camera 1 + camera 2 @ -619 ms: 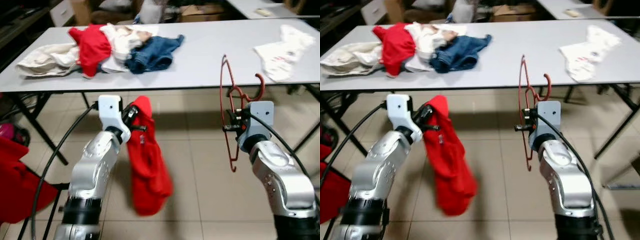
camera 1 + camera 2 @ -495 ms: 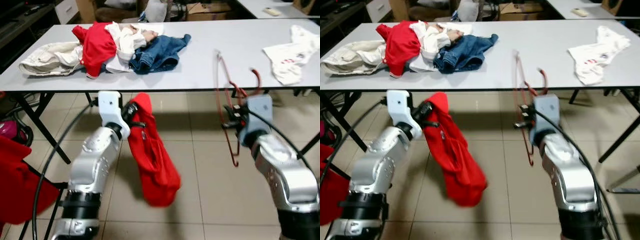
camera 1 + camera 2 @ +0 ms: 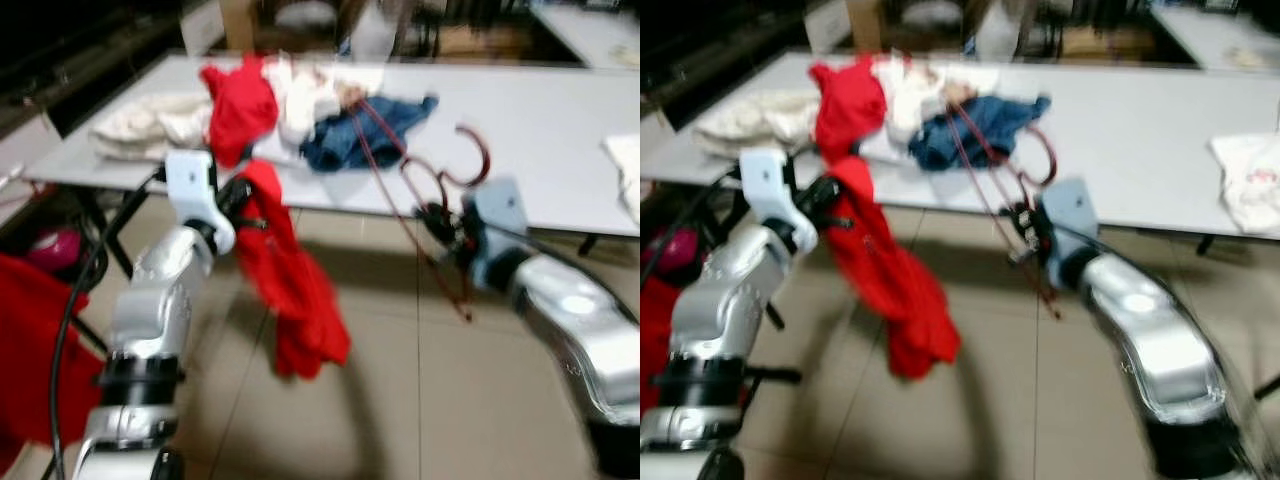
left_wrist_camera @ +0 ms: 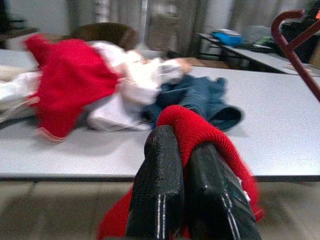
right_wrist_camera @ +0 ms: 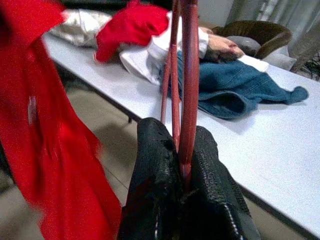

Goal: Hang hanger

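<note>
Right end effector [image 5: 182, 165] clamped on the red hanger [image 3: 420, 190], fingers [image 5: 155, 170] pinching the thin rods that run up and away between them. Hanger tilted over toward the left arm, hook [image 3: 470, 160] curling up just above the right wrist, long rods slanting out across the worktop [image 3: 560, 120] edge toward the clothes. Left end effector [image 4: 185, 175] pressed tight on a fold of the red garment [image 3: 290, 290], cloth bulging up over the fingertips [image 4: 160, 165] and the rest hanging loose below toward the tiled floor [image 3: 400, 400]. Both arms raised in front of the worktop, well apart, garment between them but nearer the left. Beyond the left end effector, on the worktop: a pile with a red top [image 4: 70, 80], white cloth [image 4: 140, 75] and blue jeans [image 4: 200, 100], cream fabric [image 3: 140, 125] further out on the left. Another white piece [image 3: 1250, 185] far out past the right arm. Head views blurred, fine detail lost.
</note>
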Available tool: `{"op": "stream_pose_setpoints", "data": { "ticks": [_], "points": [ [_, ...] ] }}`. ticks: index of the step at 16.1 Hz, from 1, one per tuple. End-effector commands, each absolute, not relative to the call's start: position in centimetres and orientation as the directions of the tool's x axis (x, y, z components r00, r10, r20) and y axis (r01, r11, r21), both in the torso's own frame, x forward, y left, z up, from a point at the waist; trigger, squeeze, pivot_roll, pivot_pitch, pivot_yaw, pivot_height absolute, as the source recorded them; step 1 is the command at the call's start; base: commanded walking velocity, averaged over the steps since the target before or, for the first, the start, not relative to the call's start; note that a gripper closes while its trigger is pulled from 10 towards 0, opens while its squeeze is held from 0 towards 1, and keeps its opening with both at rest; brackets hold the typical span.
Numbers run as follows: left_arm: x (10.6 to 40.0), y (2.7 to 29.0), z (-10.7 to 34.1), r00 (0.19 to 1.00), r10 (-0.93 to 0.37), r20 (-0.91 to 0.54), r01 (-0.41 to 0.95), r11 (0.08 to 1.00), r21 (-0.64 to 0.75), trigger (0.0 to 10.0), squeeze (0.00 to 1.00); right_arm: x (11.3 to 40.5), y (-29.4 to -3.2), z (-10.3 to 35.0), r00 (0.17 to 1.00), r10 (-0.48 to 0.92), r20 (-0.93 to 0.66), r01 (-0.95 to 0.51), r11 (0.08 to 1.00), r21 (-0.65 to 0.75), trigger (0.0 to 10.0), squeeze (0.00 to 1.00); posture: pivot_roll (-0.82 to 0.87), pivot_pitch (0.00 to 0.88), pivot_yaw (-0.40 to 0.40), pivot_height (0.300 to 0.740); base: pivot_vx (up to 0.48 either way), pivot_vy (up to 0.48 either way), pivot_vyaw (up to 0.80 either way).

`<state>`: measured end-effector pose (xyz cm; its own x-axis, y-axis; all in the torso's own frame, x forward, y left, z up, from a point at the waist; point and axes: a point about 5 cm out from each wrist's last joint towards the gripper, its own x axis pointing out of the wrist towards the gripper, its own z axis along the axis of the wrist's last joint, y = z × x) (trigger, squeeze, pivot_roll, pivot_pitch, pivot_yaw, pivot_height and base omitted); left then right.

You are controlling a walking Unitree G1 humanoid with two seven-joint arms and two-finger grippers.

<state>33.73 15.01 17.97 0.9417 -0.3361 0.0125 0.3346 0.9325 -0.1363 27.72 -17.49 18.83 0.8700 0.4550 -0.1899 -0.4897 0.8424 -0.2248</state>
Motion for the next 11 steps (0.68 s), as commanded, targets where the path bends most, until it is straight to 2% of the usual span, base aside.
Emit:
{"op": "stream_pose_setpoints", "data": {
  "ticks": [1, 3, 4, 6, 8, 11],
  "points": [
    [34.1, 13.2, 19.8, 0.906, -0.419, 0.062, 0.423, 0.899, -0.112, 10.0, 0.0, 27.2, -18.5, 19.6, 0.85, 0.49, -0.192, -0.525, 0.815, -0.243, 10.0, 0.0, -0.13, 0.0, 0.074, 0.74, 0.428, 0.0, 0.0],
    [34.9, 13.2, 21.2, 0.901, -0.426, 0.085, 0.433, 0.895, -0.111, 10.0, 0.0, 25.9, -19.5, 21.0, 0.781, 0.586, -0.217, -0.625, 0.733, -0.269, 10.0, 0.0, -0.14, 0.0, 0.084, 0.74, 0.428, 0.0, 0.0],
    [35.6, 13.5, 22.0, 0.898, -0.429, 0.097, 0.438, 0.893, -0.105, 10.0, 0.0, 24.9, -19.9, 21.9, 0.712, 0.657, -0.246, -0.702, 0.656, -0.28, 10.0, 0.0, -0.14, 0.0, 0.09, 0.74, 0.428, 0.0, 0.0],
    [36.0, 13.7, 22.4, 0.896, -0.433, 0.1, 0.442, 0.891, -0.1, 10.0, 0.0, 24.2, -19.9, 22.4, 0.662, 0.7, -0.268, -0.749, 0.606, -0.268, 10.0, 0.0, -0.14, 0.0, 0.094, 0.74, 0.428, 0.0, 0.0],
    [36.7, 13.8, 23.5, 0.883, -0.456, 0.11, 0.465, 0.883, -0.072, 10.0, 0.0, 22.6, -19.9, 22.6, 0.546, 0.763, -0.346, -0.838, 0.487, -0.248, 10.0, 0.0, -0.14, 0.0, 0.098, 0.74, 0.424, 0.0, 0.0],
    [37.4, 14.0, 25.4, 0.865, -0.48, 0.147, 0.492, 0.869, -0.058, 10.0, 0.0, 21.9, -19.9, 23.2, 0.484, 0.795, -0.366, -0.875, 0.424, -0.235, 10.0, 0.0, -0.14, 0.0, 0.094, 0.74, 0.425, 0.0, 0.0]
  ]
}}
